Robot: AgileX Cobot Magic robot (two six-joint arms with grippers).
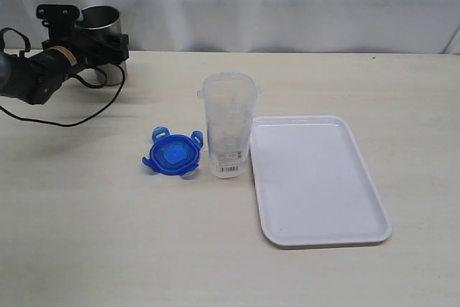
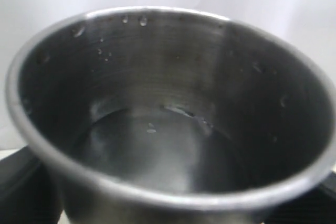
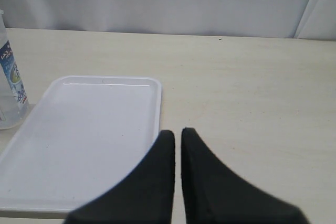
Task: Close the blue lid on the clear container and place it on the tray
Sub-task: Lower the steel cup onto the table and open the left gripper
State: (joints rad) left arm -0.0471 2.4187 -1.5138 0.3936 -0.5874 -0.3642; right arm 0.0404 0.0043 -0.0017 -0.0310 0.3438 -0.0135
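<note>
The blue lid [image 1: 172, 154] lies flat on the table just left of the clear container [image 1: 228, 124], which stands upright and uncovered against the left edge of the white tray [image 1: 316, 177]. My left gripper [image 1: 108, 45] is far off at the back left, closed around a steel tumbler [image 1: 99, 19]. In the left wrist view the tumbler [image 2: 157, 129] fills the picture, with a dark finger [image 2: 21, 182] at its side. My right gripper [image 3: 178, 132] is shut with nothing in it, in front of the tray [image 3: 84, 140]. The container [image 3: 8, 87] shows at that picture's border.
A black cable [image 1: 79, 116] loops from the left arm onto the table. A white curtain [image 1: 287, 5] hangs behind the table's far edge. Bare tabletop [image 1: 108, 242] lies in front of the lid and to the right of the tray.
</note>
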